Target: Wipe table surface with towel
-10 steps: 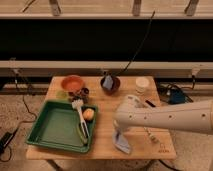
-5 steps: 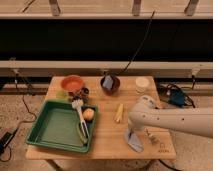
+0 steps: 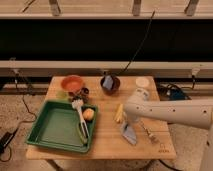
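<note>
Camera view: the white arm (image 3: 172, 112) is reaching in from the right edge, crossing above the right part of the table (image 3: 105, 142). The gripper (image 3: 129, 122) is pointing down just right of the table's middle, its jaws pressed together and pinching the towel (image 3: 128, 132), which is hanging from them and lying on the wood toward the front edge. The corn cob (image 3: 118, 113) is lying just left of the gripper, close beside the towel's upper end, near but apart from it. A fork-like utensil (image 3: 148, 134) is lying to the right of the towel, partly under the arm.

A green tray (image 3: 52, 127) is sitting on the left side of the table, overhanging its left edge; a white brush (image 3: 80, 120) is lying along the tray's right side and an orange fruit (image 3: 88, 114) is resting against the tray's right rim. Behind the tray an orange bowl (image 3: 72, 82) is standing near the back-left corner. A dark bowl (image 3: 110, 83) holding a blue-grey piece is standing at the back centre, and a white tub (image 3: 143, 81) is standing at the back right. A small dark logo (image 3: 163, 148) is showing near the front-right corner.
</note>
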Robot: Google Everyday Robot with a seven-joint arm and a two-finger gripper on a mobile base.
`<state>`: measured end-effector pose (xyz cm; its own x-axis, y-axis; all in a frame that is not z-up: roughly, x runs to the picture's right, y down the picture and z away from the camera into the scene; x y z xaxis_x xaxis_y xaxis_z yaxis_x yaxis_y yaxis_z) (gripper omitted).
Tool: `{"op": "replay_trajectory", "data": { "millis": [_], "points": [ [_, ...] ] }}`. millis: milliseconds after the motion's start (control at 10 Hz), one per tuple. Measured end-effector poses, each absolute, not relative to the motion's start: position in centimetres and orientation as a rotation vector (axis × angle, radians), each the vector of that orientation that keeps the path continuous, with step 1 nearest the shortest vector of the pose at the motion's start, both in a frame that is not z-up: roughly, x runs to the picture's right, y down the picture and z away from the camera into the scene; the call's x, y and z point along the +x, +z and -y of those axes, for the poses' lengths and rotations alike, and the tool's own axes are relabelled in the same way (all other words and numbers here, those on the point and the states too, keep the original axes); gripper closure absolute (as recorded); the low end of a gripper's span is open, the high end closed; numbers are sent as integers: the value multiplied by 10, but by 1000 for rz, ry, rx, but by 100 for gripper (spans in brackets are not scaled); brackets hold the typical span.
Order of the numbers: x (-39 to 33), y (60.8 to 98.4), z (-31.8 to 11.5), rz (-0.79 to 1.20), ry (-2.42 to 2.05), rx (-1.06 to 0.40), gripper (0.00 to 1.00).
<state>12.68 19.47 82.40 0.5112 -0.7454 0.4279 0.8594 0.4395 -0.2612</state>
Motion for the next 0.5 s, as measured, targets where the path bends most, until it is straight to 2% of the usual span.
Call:
{"op": "replay_trajectory", "data": {
  "millis": [500],
  "points": [
    [65,794,-212,336,-1152,-413,100]
  ]
}}
